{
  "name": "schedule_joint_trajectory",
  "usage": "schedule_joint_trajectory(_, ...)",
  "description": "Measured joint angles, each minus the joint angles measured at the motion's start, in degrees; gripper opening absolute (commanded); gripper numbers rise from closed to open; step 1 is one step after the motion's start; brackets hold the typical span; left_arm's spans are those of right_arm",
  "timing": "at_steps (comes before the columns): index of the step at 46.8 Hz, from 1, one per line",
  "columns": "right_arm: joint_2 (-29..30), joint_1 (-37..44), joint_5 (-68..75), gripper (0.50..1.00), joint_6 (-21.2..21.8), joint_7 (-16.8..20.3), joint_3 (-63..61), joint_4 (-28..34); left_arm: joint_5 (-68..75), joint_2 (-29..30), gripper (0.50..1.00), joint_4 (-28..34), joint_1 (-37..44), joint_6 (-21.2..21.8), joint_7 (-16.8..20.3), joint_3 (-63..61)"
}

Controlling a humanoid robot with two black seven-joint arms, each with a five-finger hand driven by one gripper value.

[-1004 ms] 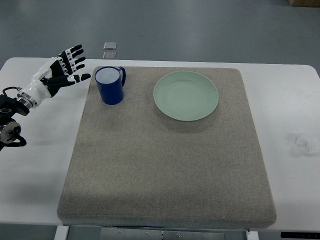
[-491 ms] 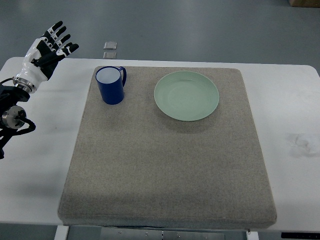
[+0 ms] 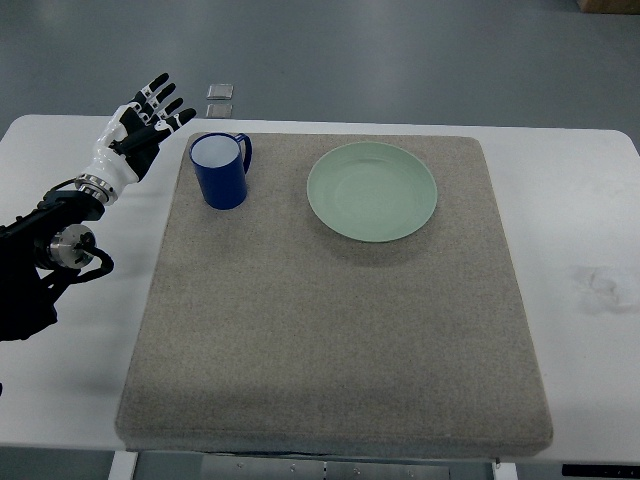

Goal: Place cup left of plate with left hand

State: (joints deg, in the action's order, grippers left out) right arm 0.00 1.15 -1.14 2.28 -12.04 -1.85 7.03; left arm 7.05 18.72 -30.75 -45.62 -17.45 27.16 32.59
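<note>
One white bench (image 3: 600,200), spanning the whole view. One grey felt mat (image 3: 330,330) laid on it, covering most of the middle. One pale green plate (image 3: 372,191), round, lying flat on the far half of the mat. One left arm of mine, black, entering from the left edge, ending in my left hand (image 3: 130,140), white and black, raised over the bench just left of the mat's far corner; my fingers (image 3: 160,92) are spread and released, grasping nothing. One blue cup (image 3: 220,170), white inside, standing upright on the mat left of the plate, apart from it, handle toward the plate, near my hand but not touching. Two small grey squares (image 3: 220,100) on the floor beyond the bench.
</note>
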Motion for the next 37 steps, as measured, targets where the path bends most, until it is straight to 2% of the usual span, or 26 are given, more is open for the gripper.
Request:
schedule_joint_trajectory(18, 0.0, 0.0, 0.0, 0.932, 0.0, 0.0, 0.0, 0.0, -0.03, -0.01, 0.994, 0.0, -3.08, -0.08, 0.01, 0.64)
schedule_joint_trajectory(37, 0.0, -0.01, 0.26, 0.932, 0.55, 0.0, -0.15, 0.37, -0.09, -1.45, 0.994, -0.05, -2.99, 0.05, 0.0, 0.81)
